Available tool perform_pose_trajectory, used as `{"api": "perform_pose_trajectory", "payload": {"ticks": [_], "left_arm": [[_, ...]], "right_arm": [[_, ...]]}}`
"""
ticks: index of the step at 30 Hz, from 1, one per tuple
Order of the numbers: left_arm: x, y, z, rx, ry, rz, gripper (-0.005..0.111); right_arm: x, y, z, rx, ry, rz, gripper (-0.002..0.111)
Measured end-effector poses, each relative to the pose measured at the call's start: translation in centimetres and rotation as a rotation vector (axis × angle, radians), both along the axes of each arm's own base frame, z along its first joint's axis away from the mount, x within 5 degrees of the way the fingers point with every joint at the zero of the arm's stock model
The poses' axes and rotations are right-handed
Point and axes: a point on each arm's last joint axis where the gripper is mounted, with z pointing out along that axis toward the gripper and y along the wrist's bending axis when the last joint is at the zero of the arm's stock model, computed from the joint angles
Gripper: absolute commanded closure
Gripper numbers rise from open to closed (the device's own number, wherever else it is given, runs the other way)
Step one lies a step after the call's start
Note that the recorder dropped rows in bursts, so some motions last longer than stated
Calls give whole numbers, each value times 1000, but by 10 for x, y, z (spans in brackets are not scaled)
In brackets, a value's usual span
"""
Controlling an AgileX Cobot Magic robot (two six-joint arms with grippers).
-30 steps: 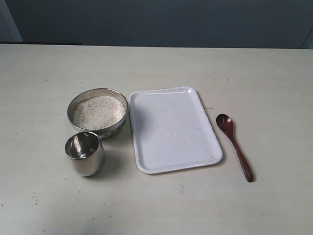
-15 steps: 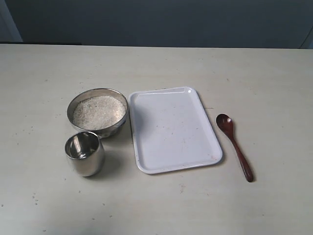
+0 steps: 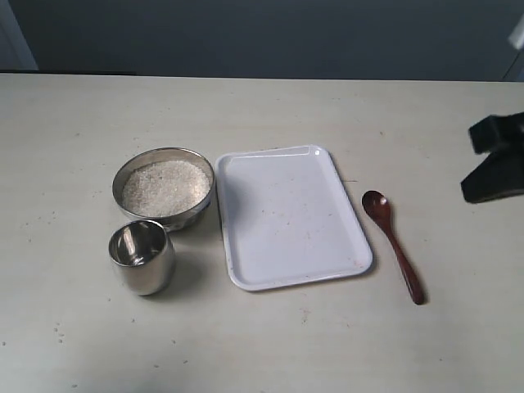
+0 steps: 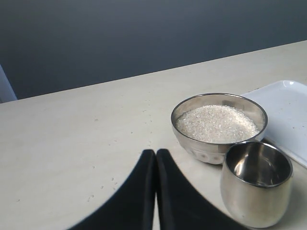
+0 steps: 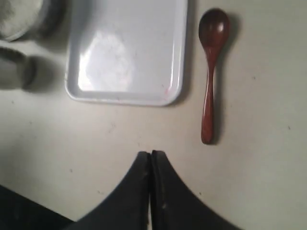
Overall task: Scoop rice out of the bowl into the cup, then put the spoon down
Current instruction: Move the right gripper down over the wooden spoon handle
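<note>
1. Rice (image 3: 165, 187) unmoved in bowl (image 3: 164, 151) at left; spoon (image 3: 393, 243) unmoved on table (image 3: 262, 344), right of tray (image 3: 291, 217); newly in at far right, right arm (image 3: 496, 161) — likely reach for spoon starting, scooping not begun.
2. Counted: one bowl, one cup (image 3: 143, 266) beside it, no rice inside, one tray, one spoon.
3. Two grippers — left gripper (image 4: 156, 152), right gripper (image 5: 150, 154): fingers pressed together, empty.

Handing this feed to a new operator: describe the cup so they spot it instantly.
In the exterior view, find the white tray on the table. Two steel vessels stand left of it; the cup is the nearer, narrower, taller one, empty, unlike the wide bowl holding rice.
</note>
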Motion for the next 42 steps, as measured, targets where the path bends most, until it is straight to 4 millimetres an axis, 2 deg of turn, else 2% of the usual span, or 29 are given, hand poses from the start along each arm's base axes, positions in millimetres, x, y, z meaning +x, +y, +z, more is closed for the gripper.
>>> {"api": "perform_pose_trajectory", "payload": {"ticks": [7, 15, 18, 23, 26, 34, 42], "left_arm": [[0, 0, 0, 0, 0, 0, 106], [0, 0, 0, 0, 0, 0, 106], [0, 0, 0, 0, 0, 0, 106], [0, 0, 0, 0, 0, 0, 106], [0, 0, 0, 0, 0, 0, 106], [0, 0, 0, 0, 0, 0, 106], [0, 0, 0, 0, 0, 0, 106]], "right_arm": [[14, 28, -43, -232, 102, 115, 109], [38, 43, -94, -284, 93, 105, 109], [45, 44, -108, -302, 108, 105, 102], [53, 46, -124, -313, 115, 97, 76], [56, 47, -134, -319, 123, 94, 67], [59, 48, -156, -342, 186, 98, 66], [60, 49, -170, -356, 239, 85, 66]]}}
